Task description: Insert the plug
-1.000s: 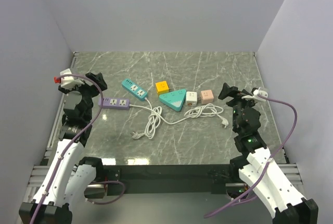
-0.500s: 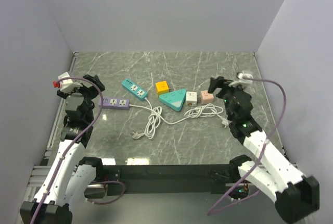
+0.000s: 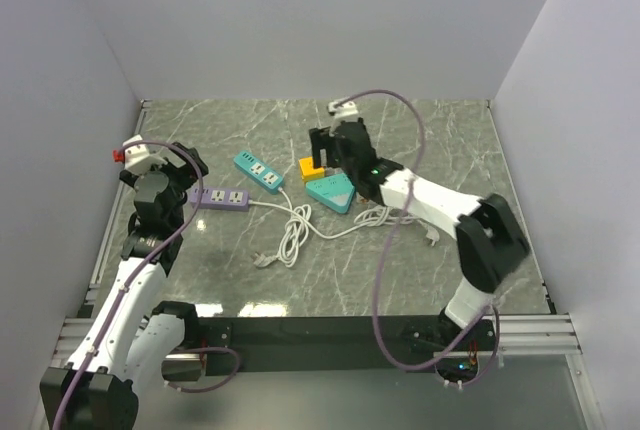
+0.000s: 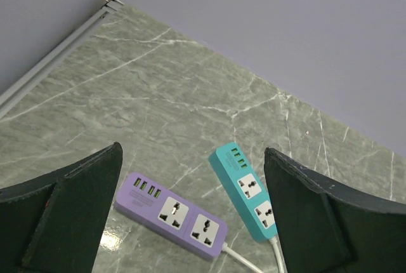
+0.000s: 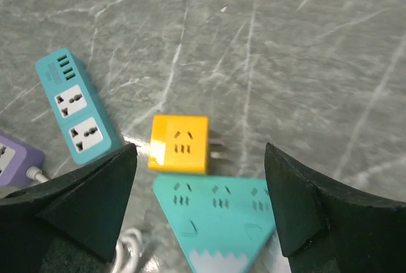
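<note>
Top external: a marble worktop (image 3: 420,280), with both arm bases at its near edge.
White plug (image 3: 262,261): lies flat, nearest of the things and left of centre, at the end of a looped white cord (image 3: 293,230).
Second plug (image 3: 432,237): white, flat, right of centre, on its own coiled cord.
Left gripper (image 4: 191,152): hangs over the left side of the worktop. Its fingers are wide apart with nothing between them.
Purple strip (image 4: 181,216): flat near the left edge, with its long axis roughly along the near edge. Two sockets and a row of small green ports face up, and the cord leaves its right end.
Triangle (image 5: 216,222): a teal socket block, flat at mid-worktop with its slots up.
Teal strip (image 4: 250,190): just beyond and right of the purple strip, apart from it. It slants from far-left to near-right, with two sockets up and green ports at its far end.
Yellow plug (image 5: 179,144): a squarish block lying flat in the far half, about midway between the left and right edges. It is right of the teal strip and just beyond the triangle; whether it touches the triangle cannot be told. Its slotted face is up. Its prongs stick out sideways toward the right edge, so its body-to-prong axis runs along the far edge.
Right gripper (image 5: 200,149): the arm is stretched from the near-right corner to far centre. The gripper hangs above the yellow plug with its fingers apart, not touching it.
</note>
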